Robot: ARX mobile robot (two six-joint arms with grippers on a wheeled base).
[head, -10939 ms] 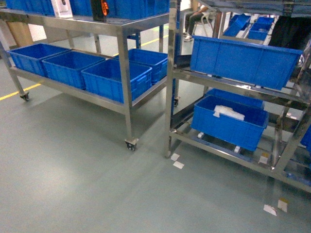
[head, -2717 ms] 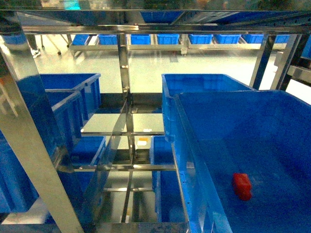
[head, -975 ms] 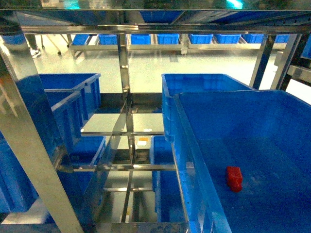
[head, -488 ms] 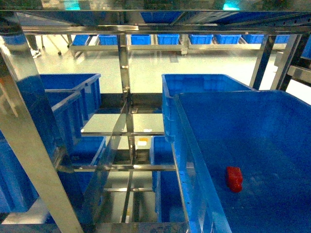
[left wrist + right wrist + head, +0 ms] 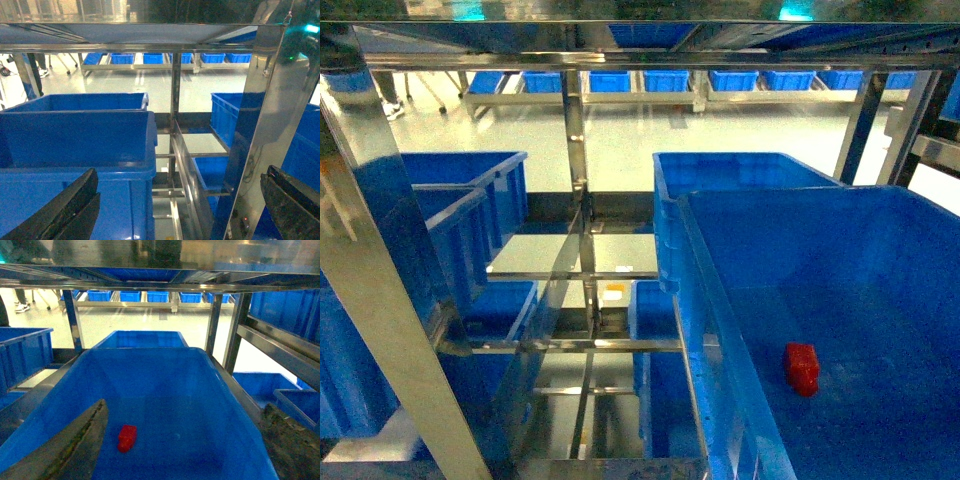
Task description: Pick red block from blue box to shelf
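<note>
Nothing has shifted since half a second ago. Red block [image 5: 127,438] lies in the blue box [image 5: 150,370], between my right gripper [image 5: 185,450] fingers, spread apart; left gripper [image 5: 175,210] likewise apart, block unseen there. Shelf [image 5: 380,300] cropped.

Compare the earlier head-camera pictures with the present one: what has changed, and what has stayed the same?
The view went from the aisle floor to close in at the shelf. The red block slid slightly left and back on the blue box floor, then settled. Nothing was gripped.
</note>
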